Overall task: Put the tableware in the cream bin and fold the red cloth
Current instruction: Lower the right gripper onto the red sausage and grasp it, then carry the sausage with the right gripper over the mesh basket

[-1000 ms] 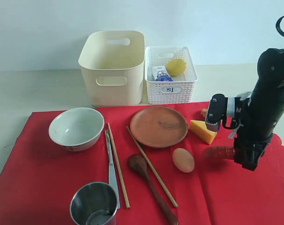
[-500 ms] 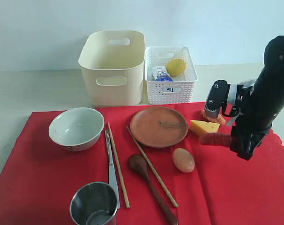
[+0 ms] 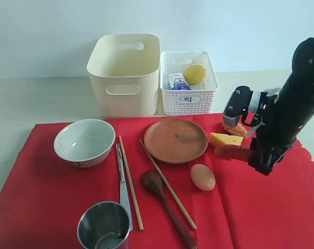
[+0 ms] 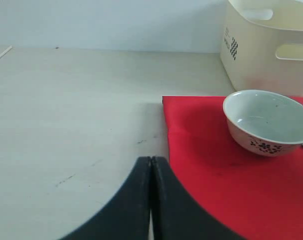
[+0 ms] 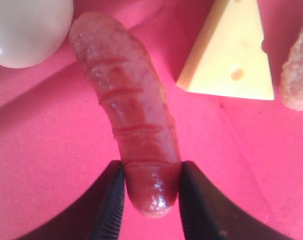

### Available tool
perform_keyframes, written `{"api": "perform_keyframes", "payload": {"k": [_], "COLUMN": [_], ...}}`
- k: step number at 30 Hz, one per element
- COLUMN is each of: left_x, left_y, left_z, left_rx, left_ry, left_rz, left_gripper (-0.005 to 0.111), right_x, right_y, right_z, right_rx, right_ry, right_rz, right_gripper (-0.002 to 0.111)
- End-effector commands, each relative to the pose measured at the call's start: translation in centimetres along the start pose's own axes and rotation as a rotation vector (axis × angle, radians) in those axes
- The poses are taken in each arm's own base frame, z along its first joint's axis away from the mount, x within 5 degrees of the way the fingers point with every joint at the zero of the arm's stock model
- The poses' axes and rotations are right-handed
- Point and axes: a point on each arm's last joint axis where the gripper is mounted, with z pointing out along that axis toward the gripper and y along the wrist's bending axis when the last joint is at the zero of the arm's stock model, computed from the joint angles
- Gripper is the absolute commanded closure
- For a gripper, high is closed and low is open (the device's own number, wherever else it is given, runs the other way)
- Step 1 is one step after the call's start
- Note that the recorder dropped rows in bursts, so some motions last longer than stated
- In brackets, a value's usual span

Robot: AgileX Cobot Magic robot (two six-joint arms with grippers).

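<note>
Around me: the cheese (image 3: 225,139) and egg (image 3: 202,177) are lying on the red cloth (image 3: 43,197) close to my right gripper (image 5: 149,200); an orange crumbed piece (image 3: 241,129) is sitting behind the cheese.
Right jaws: I am gripping the sausage (image 5: 136,130) by one end, holding it over the cloth.
Left jaws: my left gripper (image 4: 151,170) is staying pressed shut on nothing, well short of the bowl (image 3: 84,141).
Tableware: bowl, plate (image 3: 175,140), cup (image 3: 104,225), chopsticks (image 3: 130,181), knife (image 3: 123,187) and spoon (image 3: 165,199) are lying on the cloth.
Containers: the cream bin (image 3: 123,101) is standing behind the cloth; the white basket (image 3: 190,101) beside it is holding a lemon (image 3: 194,73) and a milk carton (image 3: 179,82).
</note>
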Motion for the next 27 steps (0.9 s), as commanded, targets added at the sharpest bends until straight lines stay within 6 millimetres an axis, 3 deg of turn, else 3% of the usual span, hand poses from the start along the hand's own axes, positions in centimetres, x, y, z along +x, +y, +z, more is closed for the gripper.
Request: {"api": "perform_keyframes", "payload": {"k": [1, 19, 27], "left_x": [0.0, 0.0, 0.0], "left_y": [0.0, 0.0, 0.0], "left_z": [0.0, 0.0, 0.0], "left_rx": [0.001, 0.001, 0.001], "left_ry": [-0.013, -0.013, -0.013], "left_rz": [-0.002, -0.002, -0.002], "left_gripper": [0.107, 0.107, 0.107], "right_x": [-0.4, -5.3, -7.0], "right_y": [-0.4, -1.9, -3.5], "right_z": [-0.6, -5.3, -6.6], "right_rx": [0.033, -0.054, 0.018], "right_ry": [-0.036, -0.335, -0.537], "right_rz": [0.007, 0.328, 0.523], "right_gripper": [0.108, 0.108, 0.108]}}
